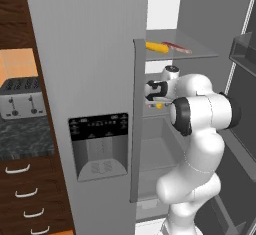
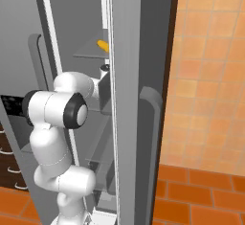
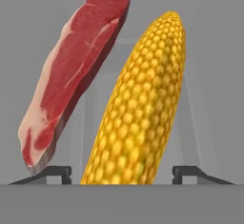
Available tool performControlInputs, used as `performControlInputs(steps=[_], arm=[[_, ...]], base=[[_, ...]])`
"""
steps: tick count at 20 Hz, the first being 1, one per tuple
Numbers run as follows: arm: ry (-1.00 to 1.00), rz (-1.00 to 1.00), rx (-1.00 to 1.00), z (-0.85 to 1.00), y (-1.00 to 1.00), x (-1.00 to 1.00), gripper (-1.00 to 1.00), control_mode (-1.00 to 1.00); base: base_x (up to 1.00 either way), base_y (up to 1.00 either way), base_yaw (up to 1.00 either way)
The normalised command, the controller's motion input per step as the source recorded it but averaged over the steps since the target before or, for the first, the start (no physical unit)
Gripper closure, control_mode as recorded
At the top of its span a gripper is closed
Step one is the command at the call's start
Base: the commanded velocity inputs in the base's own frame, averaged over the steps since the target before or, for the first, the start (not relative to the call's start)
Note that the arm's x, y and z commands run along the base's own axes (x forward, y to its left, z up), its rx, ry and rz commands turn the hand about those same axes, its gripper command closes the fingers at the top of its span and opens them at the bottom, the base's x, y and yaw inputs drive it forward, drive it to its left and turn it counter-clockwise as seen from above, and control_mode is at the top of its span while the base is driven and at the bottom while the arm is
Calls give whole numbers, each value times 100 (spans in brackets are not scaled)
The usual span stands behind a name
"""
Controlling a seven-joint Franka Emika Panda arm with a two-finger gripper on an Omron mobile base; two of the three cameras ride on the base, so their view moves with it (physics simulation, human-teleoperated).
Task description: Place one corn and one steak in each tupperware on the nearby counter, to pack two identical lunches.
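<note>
A corn cob [image 3: 138, 108] lies closest to the hand camera, a long yellow cylinder with a rounded far end and rows of small bumpy kernels, running away from the lens between the two dark fingertips [image 3: 190, 173] of the claw [image 3: 123, 173]. The tips stand apart on either side of the cob with grey gaps showing between each tip and the kernels, so the claw is spread around the corn and not pressed onto it. Just left of the cob lies a steak [image 3: 76, 70], a flat red slab with pale fatty streaks and a pale rind along its left edge; its near end sits beside the left fingertip, and the two foods do not seem to touch.

Both rest on a smooth grey fridge shelf [image 3: 209, 99]. From the left base view the claw [image 1: 155, 91] reaches in at the middle shelf, close behind the edge of the closed grey door [image 1: 139, 124]. One shelf up [image 1: 200, 53], a second corn cob [image 1: 156, 47] lies near the front left corner with a second steak [image 1: 176, 47], thin and red, just to its right; the rest of that shelf is bare. The right base view shows that upper cob [image 2: 102, 45] at the shelf's edge.

To the left, a dark marbled bench [image 1: 25, 136] carries a metal toaster [image 1: 21, 97] above brown drawers.
</note>
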Motion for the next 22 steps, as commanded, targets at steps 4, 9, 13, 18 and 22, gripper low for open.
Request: performControlInputs(steps=[4, 9, 13, 18, 22], arm=[[0, 0, 0, 0, 0, -1, 100, -100], [-1, 0, 0, 2, -8, -73, 100, -100], [-2, 3, 0, 41, -3, -100, 100, -100], [0, 10, 0, 88, 0, -100, 100, -100], [0, 6, 0, 96, 0, -100, 100, -100]], base=[[0, 0, 0], [0, 0, 0], [0, 0, 0], [0, 0, 0], [0, 0, 0]])
